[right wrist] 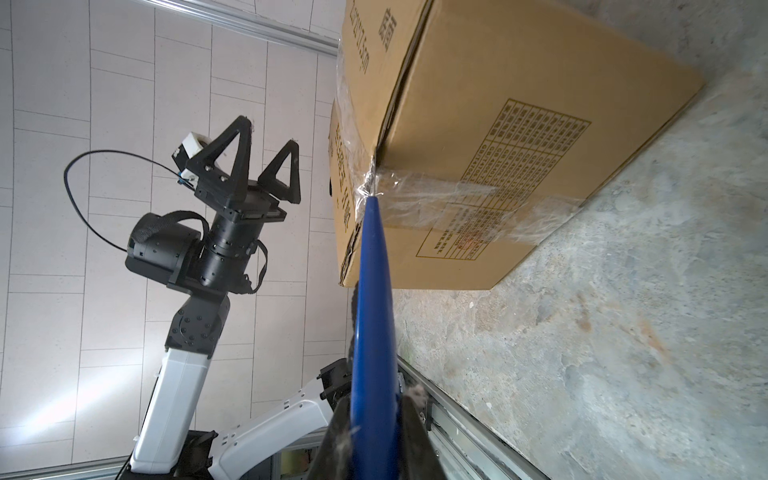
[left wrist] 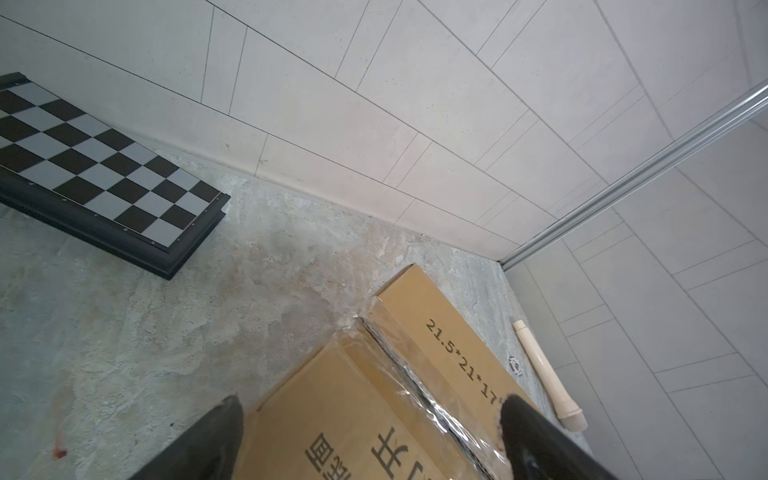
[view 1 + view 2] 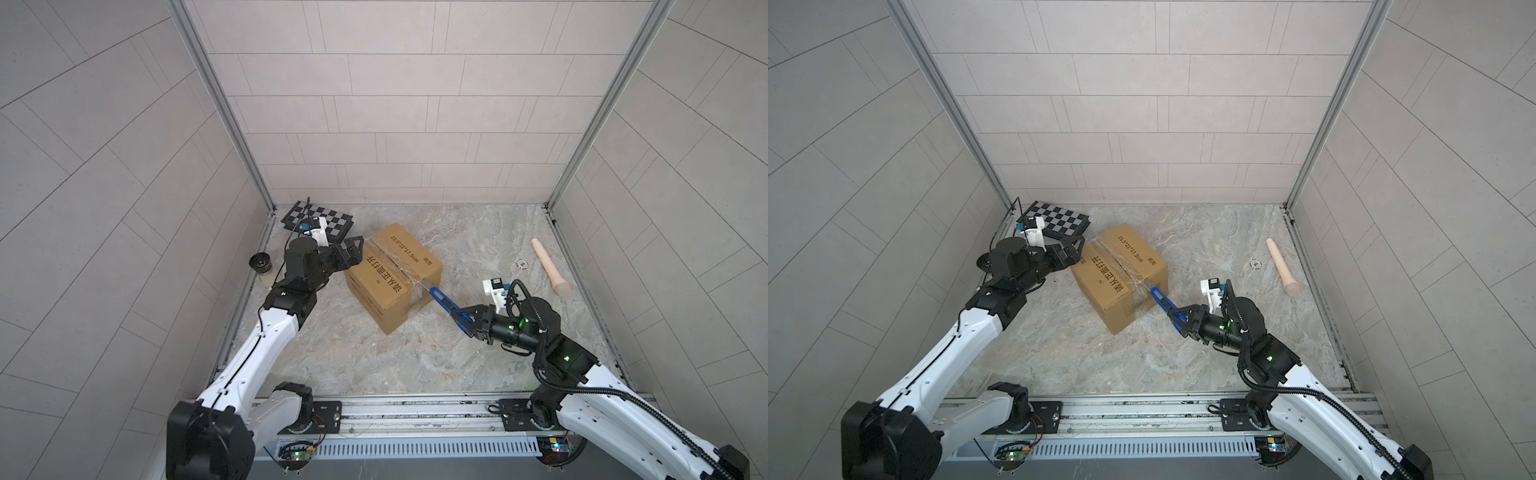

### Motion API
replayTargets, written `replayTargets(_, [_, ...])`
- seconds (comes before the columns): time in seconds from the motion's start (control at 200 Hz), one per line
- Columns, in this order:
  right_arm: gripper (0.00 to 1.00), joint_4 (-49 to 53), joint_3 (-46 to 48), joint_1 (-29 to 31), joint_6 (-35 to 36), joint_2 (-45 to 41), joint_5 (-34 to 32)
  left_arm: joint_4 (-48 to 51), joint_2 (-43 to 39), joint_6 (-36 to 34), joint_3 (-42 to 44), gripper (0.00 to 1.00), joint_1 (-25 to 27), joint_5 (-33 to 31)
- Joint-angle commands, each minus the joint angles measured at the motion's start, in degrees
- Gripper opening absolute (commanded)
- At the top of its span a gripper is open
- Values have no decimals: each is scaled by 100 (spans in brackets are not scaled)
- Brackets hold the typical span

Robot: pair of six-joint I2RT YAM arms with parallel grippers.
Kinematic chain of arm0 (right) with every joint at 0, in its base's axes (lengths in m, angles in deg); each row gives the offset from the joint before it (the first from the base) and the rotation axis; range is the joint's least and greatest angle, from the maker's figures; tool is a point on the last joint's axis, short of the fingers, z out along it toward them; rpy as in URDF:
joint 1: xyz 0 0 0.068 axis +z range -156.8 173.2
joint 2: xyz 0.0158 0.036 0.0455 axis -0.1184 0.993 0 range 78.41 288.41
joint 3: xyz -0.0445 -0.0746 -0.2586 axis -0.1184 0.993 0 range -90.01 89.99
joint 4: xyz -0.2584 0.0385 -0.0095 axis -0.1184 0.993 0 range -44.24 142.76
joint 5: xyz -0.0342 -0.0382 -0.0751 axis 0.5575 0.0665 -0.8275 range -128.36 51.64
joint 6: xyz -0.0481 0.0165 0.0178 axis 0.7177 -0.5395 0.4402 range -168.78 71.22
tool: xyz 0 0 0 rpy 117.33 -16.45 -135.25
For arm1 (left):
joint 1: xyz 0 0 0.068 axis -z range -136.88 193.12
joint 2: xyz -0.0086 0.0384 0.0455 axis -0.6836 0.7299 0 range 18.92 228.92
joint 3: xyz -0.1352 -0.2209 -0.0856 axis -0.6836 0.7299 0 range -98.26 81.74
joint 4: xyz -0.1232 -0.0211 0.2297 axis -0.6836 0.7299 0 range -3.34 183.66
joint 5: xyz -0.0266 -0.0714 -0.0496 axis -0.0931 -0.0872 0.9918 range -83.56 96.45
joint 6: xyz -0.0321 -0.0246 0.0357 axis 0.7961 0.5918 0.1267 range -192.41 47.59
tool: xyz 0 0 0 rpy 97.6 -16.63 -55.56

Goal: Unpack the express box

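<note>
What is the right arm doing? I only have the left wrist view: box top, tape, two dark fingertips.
Observer: The right gripper is shut on a blue-handled cutter, its tip at the taped top edge of the express box.
Reviewer: Is the tape cut there?
Observer: In the right wrist view the clear tape is bunched at the tip; the strip down the side looks whole.
Reviewer: Anything out of my sight on the left?
Observer: A small black-topped jar stands by the left wall.
</note>
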Motion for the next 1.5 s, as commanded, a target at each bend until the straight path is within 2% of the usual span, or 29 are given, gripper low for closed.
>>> replayTargets(0.0, [0,-642,-39,9,-14,4,43,-132,-382,276,499,100,150,530])
replayTargets(0.17, [0,-968,-34,9,-198,72,107,-418,-465,443,990,100,577,293])
replayTargets(0.631, [0,-1200,43,134,-443,58,345,-851,-126,547,1253,100,591,294])
replayTargets(0.841, [0,-619,-9,191,2,238,264,-926,-65,547,1206,100,596,292])
replayTargets(1.041, [0,-871,16,198,-25,352,203,-1111,67,651,1197,100,597,380])
replayTargets(1.337, [0,-1737,17,221,-590,261,79,-1173,161,668,1261,100,654,329])
replayTargets(1.497, [0,-1606,15,490,-383,437,-125,-1224,140,711,1265,100,741,308])
